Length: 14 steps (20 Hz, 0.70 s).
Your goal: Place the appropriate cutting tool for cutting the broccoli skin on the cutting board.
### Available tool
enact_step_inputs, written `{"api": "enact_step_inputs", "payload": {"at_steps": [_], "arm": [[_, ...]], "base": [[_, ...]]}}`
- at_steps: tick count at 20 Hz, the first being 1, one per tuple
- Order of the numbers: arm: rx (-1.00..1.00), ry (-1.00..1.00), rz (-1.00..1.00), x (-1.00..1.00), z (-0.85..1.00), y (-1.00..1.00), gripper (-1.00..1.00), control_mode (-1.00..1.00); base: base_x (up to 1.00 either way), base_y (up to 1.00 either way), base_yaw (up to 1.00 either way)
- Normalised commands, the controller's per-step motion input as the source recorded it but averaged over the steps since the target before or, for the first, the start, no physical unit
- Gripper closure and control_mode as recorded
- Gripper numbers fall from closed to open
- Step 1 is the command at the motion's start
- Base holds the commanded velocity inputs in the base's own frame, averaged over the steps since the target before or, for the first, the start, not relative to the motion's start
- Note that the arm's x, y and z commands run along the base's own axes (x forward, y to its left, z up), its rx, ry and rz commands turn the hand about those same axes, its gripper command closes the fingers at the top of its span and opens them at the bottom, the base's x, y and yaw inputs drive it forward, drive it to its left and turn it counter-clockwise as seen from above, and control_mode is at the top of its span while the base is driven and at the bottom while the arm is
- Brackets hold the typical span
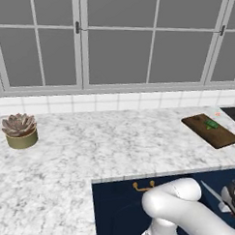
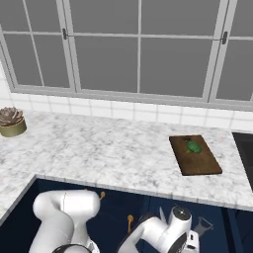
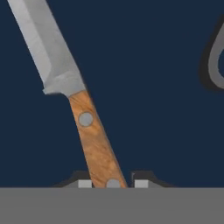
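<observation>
Close under the hand camera lies the knife (image 3: 83,118), its brown riveted handle running from bottom centre up to a grey blade in the upper left, over the dark blue floor of a drawer (image 3: 166,109). The two tips of the claw (image 3: 113,183) rise at the bottom edge, one on each side of the handle's end, set narrow around it. Whether they press the wood or only bracket it I cannot tell. They stand across the handle, not the blade, which looks like the sensible grip for carrying it blade-forward. At the right edge curves part of a grey utensil (image 3: 215,61), apart from the knife.

From the left base camera, the white arm (image 1: 183,209) bends down at the lower right into the open drawer below the bench (image 1: 103,148). A thin pale blade shows beside the wrist at the lower right. The board (image 1: 211,131) lies at the right of the frame on the marble, with the broccoli (image 1: 210,124) resting on its far half, leaving the near half free for a tool. A potted succulent (image 1: 20,130) stands at the left, well apart.

From the right base camera, the arm reaches low at bottom centre, and the grey utensil's pale head pokes out at the lower right. The board sits right of centre, the broccoli near its far end. The knife is not yet on the board; I judge a lift from the drawer comes next.
</observation>
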Motion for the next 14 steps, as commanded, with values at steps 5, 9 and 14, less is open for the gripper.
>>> {"api": "enact_step_inputs", "payload": {"at_steps": [5, 9, 14], "arm": [[0.00, -0.06, 0.00, 0.00, 0.42, 0.18, 1.00, -1.00], [0.04, -0.11, 0.00, -0.54, 1.00, 0.09, 1.00, -1.00], [0.01, 0.00, 0.00, -0.76, 0.69, 0.08, 1.00, -1.00]], "base": [[0.00, 0.00, 0.00], [0.00, 0.00, 0.00], [0.00, 0.00, 0.00]]}}
